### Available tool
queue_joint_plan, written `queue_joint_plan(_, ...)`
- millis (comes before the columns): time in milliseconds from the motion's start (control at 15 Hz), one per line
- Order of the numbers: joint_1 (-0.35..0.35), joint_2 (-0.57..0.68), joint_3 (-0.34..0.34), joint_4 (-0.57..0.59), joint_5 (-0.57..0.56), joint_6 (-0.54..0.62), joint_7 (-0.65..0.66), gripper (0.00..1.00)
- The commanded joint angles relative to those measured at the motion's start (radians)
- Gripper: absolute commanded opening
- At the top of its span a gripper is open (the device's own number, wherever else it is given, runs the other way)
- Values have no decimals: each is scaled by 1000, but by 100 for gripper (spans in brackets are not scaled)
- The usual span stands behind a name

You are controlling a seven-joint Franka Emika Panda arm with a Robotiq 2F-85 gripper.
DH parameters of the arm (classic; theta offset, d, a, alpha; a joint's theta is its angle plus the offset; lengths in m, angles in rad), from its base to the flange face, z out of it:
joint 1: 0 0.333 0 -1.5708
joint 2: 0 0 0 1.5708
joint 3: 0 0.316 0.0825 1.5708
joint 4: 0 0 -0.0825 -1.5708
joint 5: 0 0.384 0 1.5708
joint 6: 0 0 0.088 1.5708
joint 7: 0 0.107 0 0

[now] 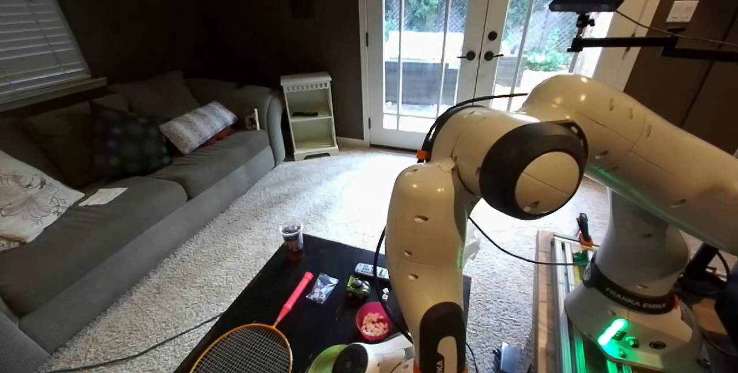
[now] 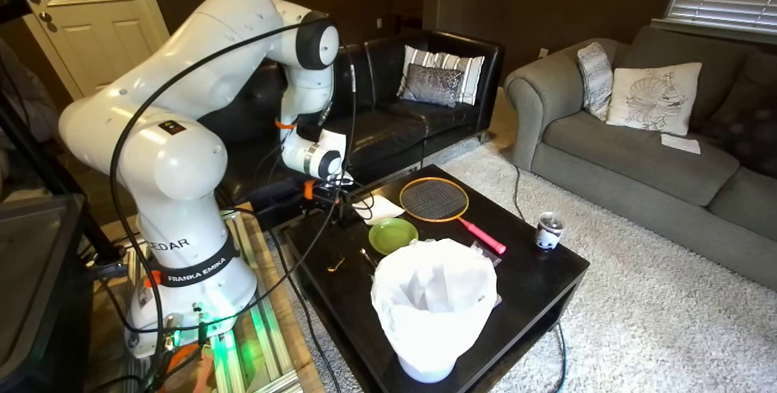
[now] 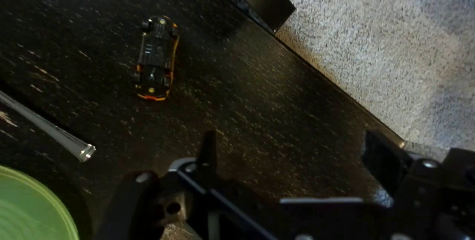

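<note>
Robotiq gripper [image 3: 293, 151] above a scuffed black coffee table [image 3: 252, 95], wrist view; clock directions are taken from the midpoint between the fingertips. The fingers stand wide apart, one toward 9 o'clock and one toward 3 o'clock, with nothing clasped between them. The nearest object, a toy car [image 3: 157, 58], lies at 10 o'clock, apart from both fingers and overturned, its dark chassis and wheels upward, orange trim along its edges. The car's long axis runs roughly from 12 to 6 o'clock, so the fingers as now turned would meet its two long sides; a sound approach would call for a shift toward 10 o'clock with little wrist rotation, the gap centred on the chassis before any lowering. Because the car looks low and flat, the tips would probably need to come close to the table top without pressing on it, and a gentle, even closure should keep the body from skewing. Care seems due around the car's neighbours: a glossy handle [image 3: 59, 135] lies toward 9 o'clock, and a shallow green bowl [image 3: 29, 206] enters between 8 and 9 o'clock. In an exterior view, a white lined bin [image 2: 434, 296] stands toward 5 o'clock from the gripper, a tall obstacle to any wide swing. The exact height of the fingertips cannot be told.
</note>
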Motion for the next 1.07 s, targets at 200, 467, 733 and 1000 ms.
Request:
queue_joint_plan(200,-3,165,-35,266,-123,-349,-33,100)
queue_joint_plan(467,-28,174,-17,268,-136,-385,-17,100)
queue_joint_plan(733,-33,192,-15,285,-135,-388,-18,100)
queue_joint_plan(1000,7,234,-54,331,-163,-487,12,100)
